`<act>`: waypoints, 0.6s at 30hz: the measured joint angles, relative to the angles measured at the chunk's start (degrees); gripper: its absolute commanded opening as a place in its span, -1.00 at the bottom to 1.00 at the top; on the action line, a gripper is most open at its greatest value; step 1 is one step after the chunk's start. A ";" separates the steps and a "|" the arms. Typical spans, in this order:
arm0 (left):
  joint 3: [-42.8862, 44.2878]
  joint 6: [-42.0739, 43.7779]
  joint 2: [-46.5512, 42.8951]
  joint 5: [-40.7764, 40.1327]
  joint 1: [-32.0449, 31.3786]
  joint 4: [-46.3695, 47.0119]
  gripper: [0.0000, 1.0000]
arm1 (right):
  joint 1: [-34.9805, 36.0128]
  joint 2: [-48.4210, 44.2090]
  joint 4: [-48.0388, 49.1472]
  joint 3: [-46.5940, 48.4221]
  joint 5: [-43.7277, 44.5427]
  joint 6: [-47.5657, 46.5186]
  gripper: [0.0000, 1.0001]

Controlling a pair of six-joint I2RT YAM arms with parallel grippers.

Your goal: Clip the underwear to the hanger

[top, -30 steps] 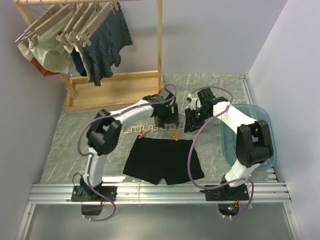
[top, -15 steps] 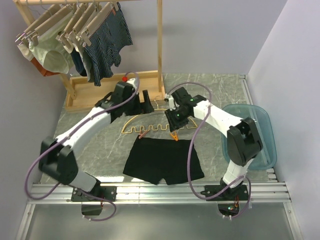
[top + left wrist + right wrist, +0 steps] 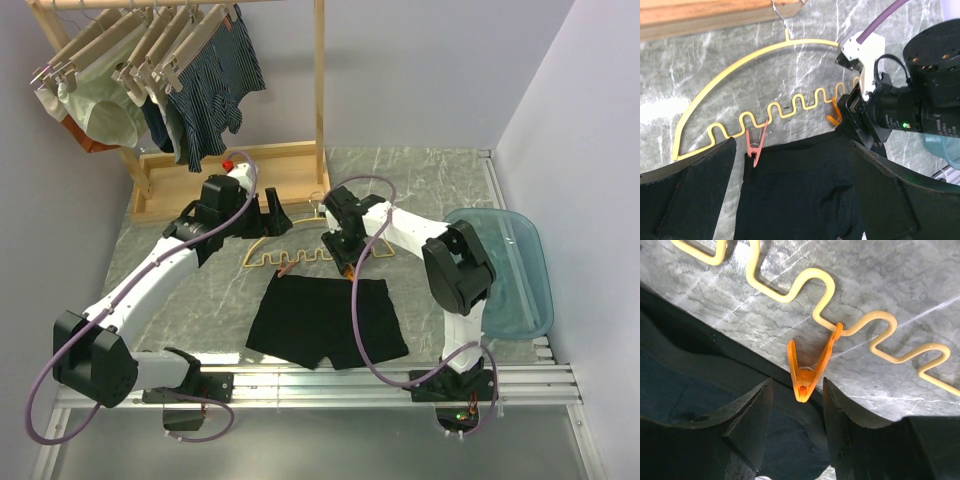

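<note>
Right wrist view: the right tool is open, its fingers flanking the narrow end of the orange clip. The clip's long axis runs ahead to the hanger. The underwear lies mid-worktop, toward the near edge. The left tool, also open, is farther.

top: high, whole scene | left wrist: downward, mid | right wrist: downward, close | shared: hanger

Open right pincer flanks orange clip; underwear crowds below.
</note>
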 measured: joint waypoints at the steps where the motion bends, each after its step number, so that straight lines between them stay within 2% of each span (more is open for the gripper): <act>1: -0.37 0.00 0.00 0.17 0.04 0.13 0.99 | 0.02 0.24 -0.11 0.20 0.04 0.00 0.04; 12: -2.05 -0.90 0.00 2.36 0.90 1.38 0.99 | 0.11 5.44 -0.81 3.80 0.24 0.96 -0.01; 17: -2.97 -1.27 0.00 2.95 0.90 1.90 0.99 | 0.02 5.92 -0.96 3.91 0.24 1.68 -0.19; 18: -3.08 -1.27 0.00 3.08 0.92 1.97 0.99 | -0.13 5.92 -0.98 3.91 0.22 1.77 -0.30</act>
